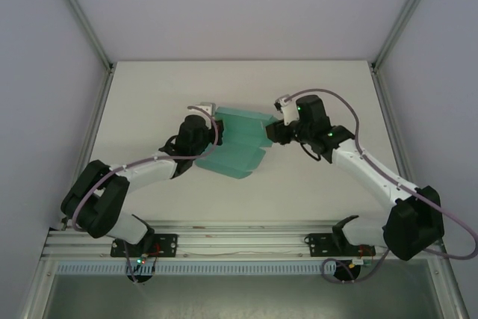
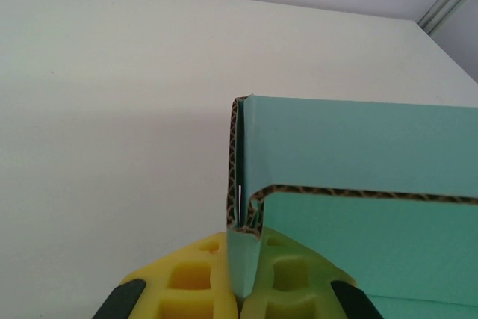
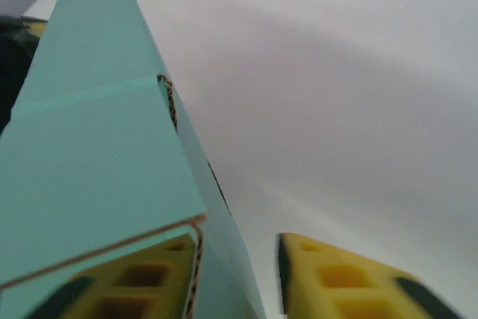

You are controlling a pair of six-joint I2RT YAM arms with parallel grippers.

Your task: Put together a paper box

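While the paper box (image 1: pixel 237 143) is held up over the middle of the table (image 1: pixel 149 95), the left claw (image 2: pixel 243 289) is clamped on its left corner flap, and the right claw (image 3: pixel 239 289) straddles its right wall, jaws apart.

Bright even light, soft faint shadows, close foreground blurred in wrist views

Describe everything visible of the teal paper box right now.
The paper box is teal corrugated card, plain, with a brown fluted core showing at cut edges. It is half-formed: a wall stands folded up along the far side, the other panels hang lower above the white table toward the arms. The left gripper pinches one wall end between its fingers; the right gripper straddles the opposite end, one finger clear of the card.
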